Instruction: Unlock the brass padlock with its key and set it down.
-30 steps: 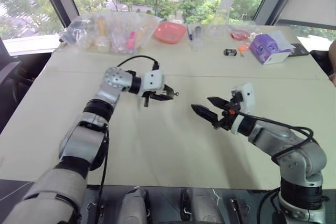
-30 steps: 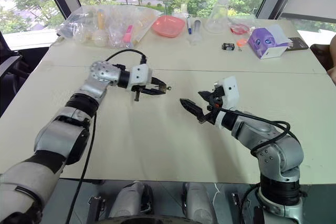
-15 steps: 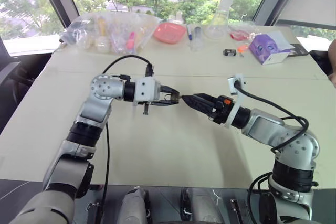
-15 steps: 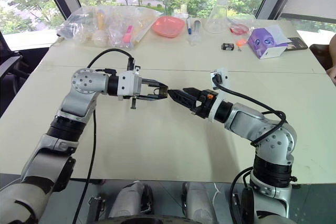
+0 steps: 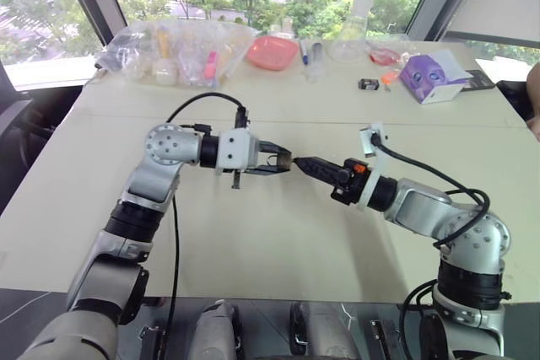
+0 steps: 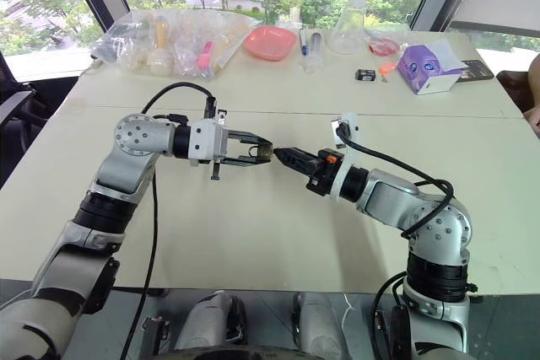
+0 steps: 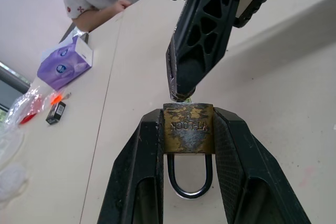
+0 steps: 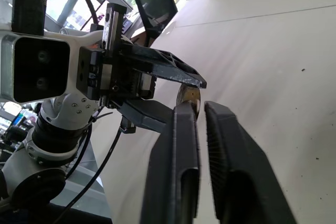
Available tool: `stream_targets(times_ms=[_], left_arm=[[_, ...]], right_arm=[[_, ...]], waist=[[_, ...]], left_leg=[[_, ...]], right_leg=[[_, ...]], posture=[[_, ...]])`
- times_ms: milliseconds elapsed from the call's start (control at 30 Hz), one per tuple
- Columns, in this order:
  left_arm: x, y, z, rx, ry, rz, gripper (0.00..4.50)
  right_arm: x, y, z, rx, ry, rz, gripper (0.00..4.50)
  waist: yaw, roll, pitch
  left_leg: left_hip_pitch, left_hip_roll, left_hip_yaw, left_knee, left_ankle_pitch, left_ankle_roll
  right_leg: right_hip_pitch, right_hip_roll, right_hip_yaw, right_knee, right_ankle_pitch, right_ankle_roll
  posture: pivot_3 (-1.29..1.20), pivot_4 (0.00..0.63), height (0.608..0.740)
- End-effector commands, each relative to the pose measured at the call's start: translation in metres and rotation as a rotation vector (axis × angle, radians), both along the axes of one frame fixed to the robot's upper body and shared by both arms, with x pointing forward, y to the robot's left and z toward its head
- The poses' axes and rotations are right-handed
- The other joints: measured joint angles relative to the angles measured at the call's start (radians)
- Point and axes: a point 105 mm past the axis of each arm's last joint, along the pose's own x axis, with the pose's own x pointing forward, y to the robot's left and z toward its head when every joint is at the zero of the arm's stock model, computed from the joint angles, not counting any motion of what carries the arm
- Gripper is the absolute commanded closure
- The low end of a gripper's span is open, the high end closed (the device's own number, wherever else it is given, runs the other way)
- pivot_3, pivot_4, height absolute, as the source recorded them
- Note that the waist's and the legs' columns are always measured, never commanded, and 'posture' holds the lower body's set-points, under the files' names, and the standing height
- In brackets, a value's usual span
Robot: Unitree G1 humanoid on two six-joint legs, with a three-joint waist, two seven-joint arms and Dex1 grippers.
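The step in hand looks like the turning of the key: the two arms meet above the middle of the table (image 5: pixel 278 242), well clear of its surface, with the left gripper (image 7: pixel 189 129) clamped on the brass padlock (image 7: pixel 188 128) and the right gripper (image 5: pixel 305 163) brought nose-to-nose with it from the right. In the left wrist view the padlock sits squarely between the two black fingers (image 7: pixel 144 150), its keyway face turned toward the other arm and its silvery shackle (image 7: pixel 189 177) hanging back between the fingers, apparently seated in the body, so the lock reads as not yet open. The right gripper's fingers are drawn nearly together, with only a slim gap between them in the right wrist view, and their tips press right against the padlock's face; a small silvery sliver at that point is probably the key (image 7: pixel 179 96), though it is too small to tell whether it is truly pinched or fully in the keyway. The next move calls for a firm pinch on the key and a clean roll of the right wrist about the key's line, with the left grip holding the body steady; any sideways drift could bend or pull the key out. Setting the lock down comes after.
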Motion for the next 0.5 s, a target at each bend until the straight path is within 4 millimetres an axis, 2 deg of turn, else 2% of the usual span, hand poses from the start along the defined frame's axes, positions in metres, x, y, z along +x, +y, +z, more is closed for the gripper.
stream_targets(times_ms=[33, 367, 400, 500], left_arm=[[-0.0068, -0.0038, 0.0137, -0.031, -0.057, -0.034, 3.79], [-0.0077, -0.0043, 0.0113, -0.036, -0.123, -0.034, 3.79], [-0.0074, -0.0041, 0.0115, -0.039, -0.127, -0.031, 3.79], [-0.0069, -0.0037, 0.0115, -0.041, -0.139, -0.028, 3.79]], right_arm=[[-0.0026, 0.0017, 0.0087, 0.024, -0.032, 0.005, 3.89], [-0.0068, 0.0056, 0.0165, 0.151, 0.012, 0.022, 3.89], [-0.0093, 0.0077, 0.0173, 0.16, 0.014, 0.036, 4.42], [-0.0114, 0.0104, 0.018, 0.179, 0.028, 0.044, 4.46]], waist=[[0.0, 0.0, 0.0], [0.0, 0.0, 0.0], [0.0, 0.0, 0.0], [0.0, 0.0, 0.0]], left_leg=[[0.0, 0.0, 0.0, 0.0, 0.0, 0.0], [0.0, 0.0, 0.0, 0.0, 0.0, 0.0], [0.0, 0.0, 0.0, 0.0, 0.0, 0.0], [0.0, 0.0, 0.0, 0.0, 0.0, 0.0]], right_leg=[[0.0, 0.0, 0.0, 0.0, 0.0, 0.0], [0.0, 0.0, 0.0, 0.0, 0.0, 0.0], [0.0, 0.0, 0.0, 0.0, 0.0, 0.0], [0.0, 0.0, 0.0, 0.0, 0.0, 0.0]], posture=[[0.0, 0.15, 0.74], [0.0, 0.15, 0.74], [0.0, 0.15, 0.74], [0.0, 0.15, 0.74]])
